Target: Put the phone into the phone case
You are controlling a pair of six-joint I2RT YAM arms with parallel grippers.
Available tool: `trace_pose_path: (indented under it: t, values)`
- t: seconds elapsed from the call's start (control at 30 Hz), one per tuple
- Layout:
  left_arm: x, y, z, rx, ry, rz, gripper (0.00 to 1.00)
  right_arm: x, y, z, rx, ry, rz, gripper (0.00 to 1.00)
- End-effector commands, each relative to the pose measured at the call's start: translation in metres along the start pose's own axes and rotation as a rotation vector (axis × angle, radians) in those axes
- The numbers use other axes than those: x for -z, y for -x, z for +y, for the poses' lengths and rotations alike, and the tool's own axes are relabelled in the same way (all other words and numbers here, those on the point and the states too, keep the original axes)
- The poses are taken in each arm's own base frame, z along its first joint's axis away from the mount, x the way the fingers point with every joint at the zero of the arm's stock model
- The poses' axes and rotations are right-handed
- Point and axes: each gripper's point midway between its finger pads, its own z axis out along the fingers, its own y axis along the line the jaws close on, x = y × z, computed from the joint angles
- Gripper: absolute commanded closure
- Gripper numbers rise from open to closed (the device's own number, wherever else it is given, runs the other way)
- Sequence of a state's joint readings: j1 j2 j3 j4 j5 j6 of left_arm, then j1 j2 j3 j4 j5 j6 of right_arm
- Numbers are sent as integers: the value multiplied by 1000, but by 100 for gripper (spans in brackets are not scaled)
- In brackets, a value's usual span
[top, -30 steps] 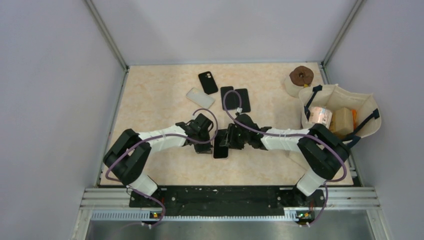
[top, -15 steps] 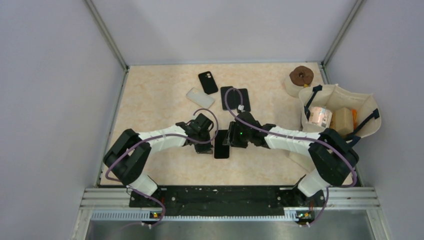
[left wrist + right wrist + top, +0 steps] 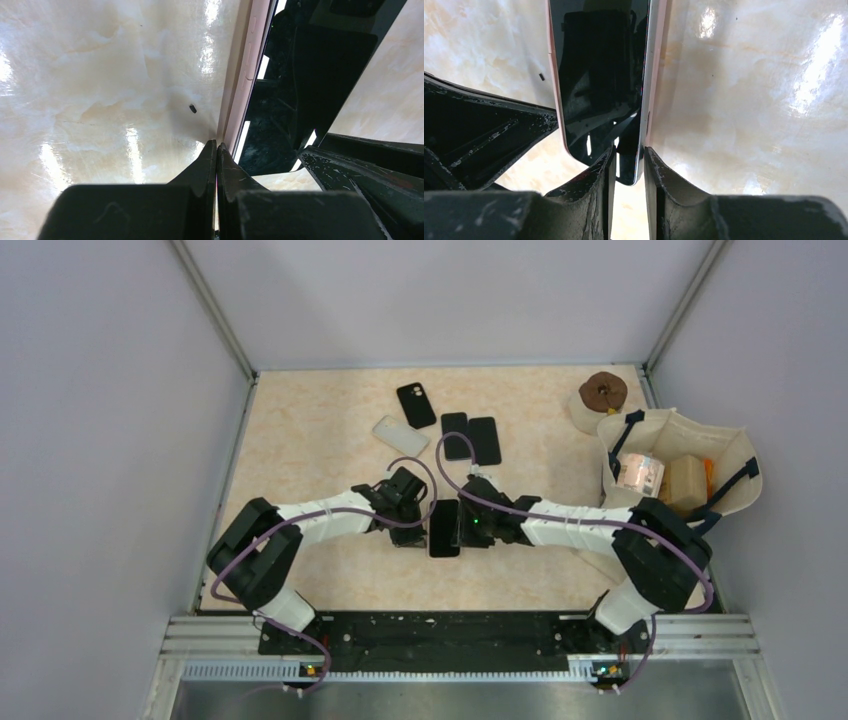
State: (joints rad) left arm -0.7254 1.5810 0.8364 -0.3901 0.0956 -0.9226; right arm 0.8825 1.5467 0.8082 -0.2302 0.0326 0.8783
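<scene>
Desk [image 3: 300, 440] of pale marbled stone carries everything. Well off to the right of the right claw [image 3: 462, 528] stands a cream tote bag [image 3: 655, 430], with a brown-topped roll [image 3: 603, 392] just beside its far end. Beyond both claws and well apart from them lie two dark slabs [image 3: 471, 438] side by side, a black case [image 3: 416, 405] and a white case [image 3: 401, 435].

The phone [image 3: 443, 529] lies flat, dark screen up, directly between the two claws. A pale pink rim runs along its long sides; whether that rim is a case fully seated cannot be told.

The left claw [image 3: 422, 530] is pressed together with nothing between its fingers, and its tip touches the pink edge on the phone's left side. The right claw meets the opposite side at a corner of the phone. Its fingers [image 3: 599, 170] stand a narrow gap apart, one over the dark screen, the other just against the pink outer edge, and the corner shows in the gap. Whether they squeeze it or only straddle it cannot be told.
</scene>
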Motion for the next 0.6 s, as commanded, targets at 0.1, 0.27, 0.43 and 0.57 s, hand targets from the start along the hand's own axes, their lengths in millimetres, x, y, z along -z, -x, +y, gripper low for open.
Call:
trace_pose_path:
  t: [0.1,0.27,0.43,0.57]
  values:
    - [4,8,-22,7,-100,-34,100,0,1,9,25,-11,-25,83]
    - [3,7,-22,6,-100,-30,100,-3,-9,9,53,-40,-6,99]
    - [3,8,-22,8,-103,-31,100,-15,-29,5,68,-68,40,100]
    - [1,7,-22,8,-103,-26,100,-23,-42,-2,82,-100,63,100]
